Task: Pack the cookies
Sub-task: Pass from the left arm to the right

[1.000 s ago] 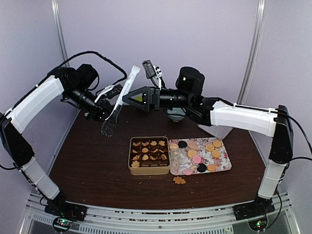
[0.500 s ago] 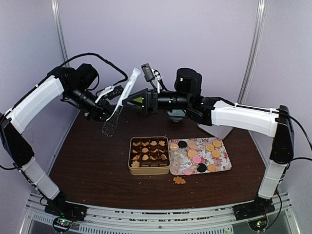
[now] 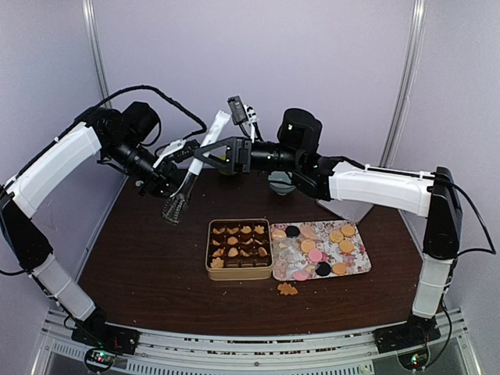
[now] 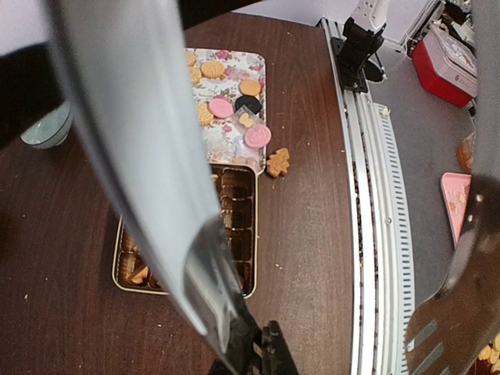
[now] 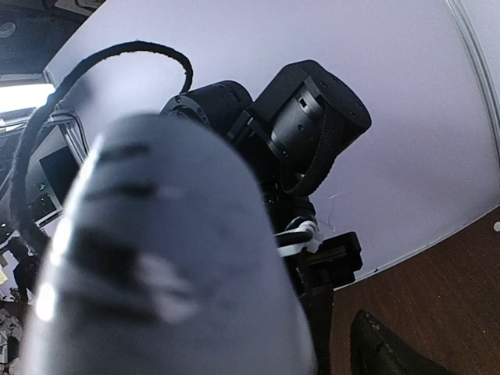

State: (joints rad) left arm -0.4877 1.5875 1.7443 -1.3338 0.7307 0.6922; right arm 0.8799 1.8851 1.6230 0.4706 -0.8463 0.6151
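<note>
Step in hand, as judged: tool prep, not yet packing. The left gripper [image 3: 166, 181] is clamped on a pair of tongs [image 3: 212, 129], held raised over the far-left part of the table [image 3: 156, 266], white handle pointing up to 1 o'clock and black slotted head [image 3: 173, 208] hanging toward 7 o'clock. The right gripper [image 3: 201, 156] reaches in from 3 o'clock with its jaws spread wide at the handle. Cannot tell whether either finger touches it. This looks like a handover or regrip of the tool. The cookies [image 3: 346, 246] lie mostly on the floral tray [image 3: 285, 251], well apart from both sets of jaws, at about 5 o'clock from them. The tin [image 3: 239, 274] touches the tray's 9 o'clock edge and is partly filled. One stray cookie [image 3: 287, 289] sits on the table at 6 o'clock of the tray. Next move likely calls for a firm, settled hold on the tongs, then descent to the tray.
</note>
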